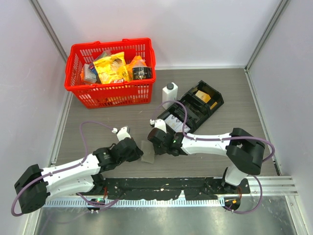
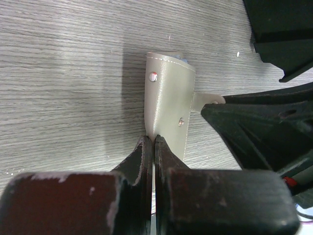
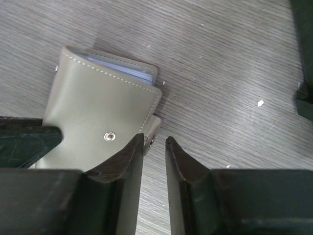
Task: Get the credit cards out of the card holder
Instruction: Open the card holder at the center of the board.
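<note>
Left claw [image 2: 154,141] is being pinched onto a corner of the card holder [image 2: 168,93]; its snap tab [image 3: 155,122], just beyond the spread right claw [image 3: 154,139], is seemingly being targeted, best gripped squarely.

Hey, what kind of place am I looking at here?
Probably a robot lab test cell staged like a shop. Plain white walls enclose a wood-look table, a left arm and right arm are bolted to a rail, and a red basket holds packaged snacks.

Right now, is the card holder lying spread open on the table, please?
No, the card holder is folded over, its grey cover hiding most of the pale blue inside.
</note>
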Action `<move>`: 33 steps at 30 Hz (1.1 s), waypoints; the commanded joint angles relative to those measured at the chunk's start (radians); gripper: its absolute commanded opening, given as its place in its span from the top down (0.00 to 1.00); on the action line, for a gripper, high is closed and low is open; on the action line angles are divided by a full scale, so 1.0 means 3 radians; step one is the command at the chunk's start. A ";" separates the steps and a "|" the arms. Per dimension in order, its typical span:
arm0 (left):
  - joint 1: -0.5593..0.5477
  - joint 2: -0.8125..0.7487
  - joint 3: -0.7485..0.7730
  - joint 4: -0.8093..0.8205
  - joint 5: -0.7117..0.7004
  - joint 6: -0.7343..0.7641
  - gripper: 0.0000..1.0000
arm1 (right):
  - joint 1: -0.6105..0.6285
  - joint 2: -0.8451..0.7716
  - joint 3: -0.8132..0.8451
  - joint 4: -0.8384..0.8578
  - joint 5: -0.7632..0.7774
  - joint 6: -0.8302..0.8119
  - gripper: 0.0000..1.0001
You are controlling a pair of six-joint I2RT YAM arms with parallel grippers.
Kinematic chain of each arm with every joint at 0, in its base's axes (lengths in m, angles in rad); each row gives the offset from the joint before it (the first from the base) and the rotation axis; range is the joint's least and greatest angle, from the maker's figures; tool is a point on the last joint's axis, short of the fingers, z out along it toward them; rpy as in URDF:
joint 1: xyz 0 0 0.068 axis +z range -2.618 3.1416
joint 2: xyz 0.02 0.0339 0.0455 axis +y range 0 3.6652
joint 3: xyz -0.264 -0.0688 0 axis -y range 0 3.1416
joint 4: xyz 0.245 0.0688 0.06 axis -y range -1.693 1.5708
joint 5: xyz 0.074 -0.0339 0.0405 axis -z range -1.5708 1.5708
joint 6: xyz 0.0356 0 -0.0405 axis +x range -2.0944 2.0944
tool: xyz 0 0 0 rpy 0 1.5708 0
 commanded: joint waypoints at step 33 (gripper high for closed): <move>-0.0486 0.1767 0.1816 -0.1218 -0.0821 0.0558 0.00 | -0.0722 -0.0778 -0.1614 0.1927 -0.1034 0.0599 0.95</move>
